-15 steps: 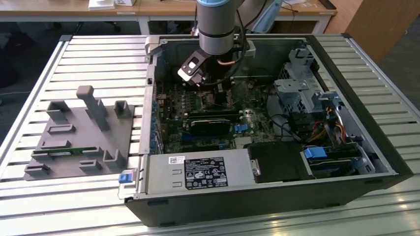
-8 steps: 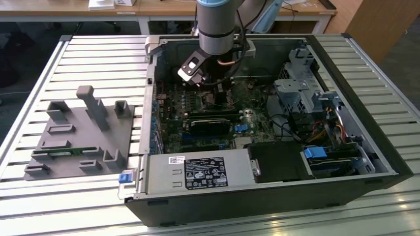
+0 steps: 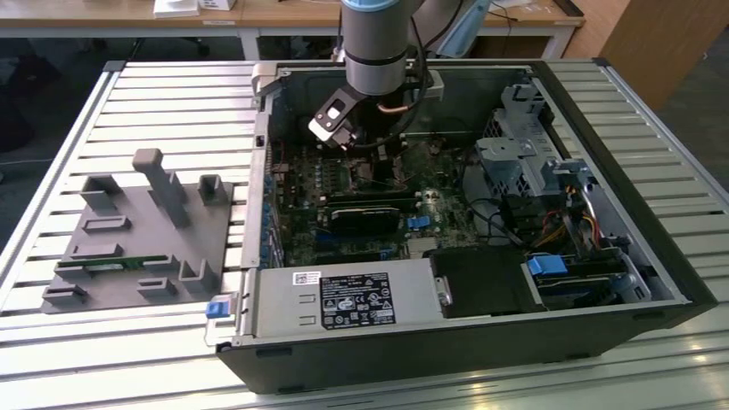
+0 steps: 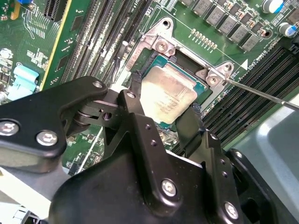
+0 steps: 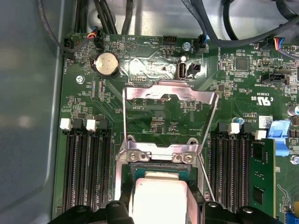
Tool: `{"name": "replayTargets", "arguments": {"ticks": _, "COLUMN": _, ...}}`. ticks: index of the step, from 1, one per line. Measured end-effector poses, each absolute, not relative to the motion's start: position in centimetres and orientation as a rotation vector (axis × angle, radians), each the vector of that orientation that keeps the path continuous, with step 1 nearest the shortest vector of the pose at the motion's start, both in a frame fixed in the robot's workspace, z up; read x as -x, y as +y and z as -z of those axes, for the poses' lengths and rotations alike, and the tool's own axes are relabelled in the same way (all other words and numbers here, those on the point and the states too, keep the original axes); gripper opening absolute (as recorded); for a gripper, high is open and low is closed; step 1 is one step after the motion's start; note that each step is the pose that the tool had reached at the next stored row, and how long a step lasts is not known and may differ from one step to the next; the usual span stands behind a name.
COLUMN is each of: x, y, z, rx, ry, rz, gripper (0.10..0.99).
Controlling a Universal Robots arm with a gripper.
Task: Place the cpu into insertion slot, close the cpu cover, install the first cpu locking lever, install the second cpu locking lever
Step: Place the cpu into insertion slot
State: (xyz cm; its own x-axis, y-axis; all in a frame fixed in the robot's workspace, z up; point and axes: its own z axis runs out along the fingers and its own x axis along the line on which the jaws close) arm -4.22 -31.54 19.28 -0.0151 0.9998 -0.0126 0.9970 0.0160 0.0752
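Second wrist view is showing our gripper (image 4: 163,105) pinching the chip (image 4: 167,91) at mid-frame as it is resting in the socket (image 4: 183,57), so we are judging placement nearly done, while the cover (image 5: 140,92), mid-frame in the first wrist view, is lying flipped open and both levers (image 5: 123,112) are waiting.

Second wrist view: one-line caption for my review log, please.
The gripper hangs right over the silvery-topped cpu, which sits at the insertion slot on the green circuit board.
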Motion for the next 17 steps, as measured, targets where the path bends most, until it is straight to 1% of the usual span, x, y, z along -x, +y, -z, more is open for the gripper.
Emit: {"name": "replayTargets", "arguments": {"ticks": 17, "x": 4.08, "y": -31.54, "z": -19.3, "rx": -2.137, "ry": 2.218, "rz": -0.069, "gripper": 0.541}}
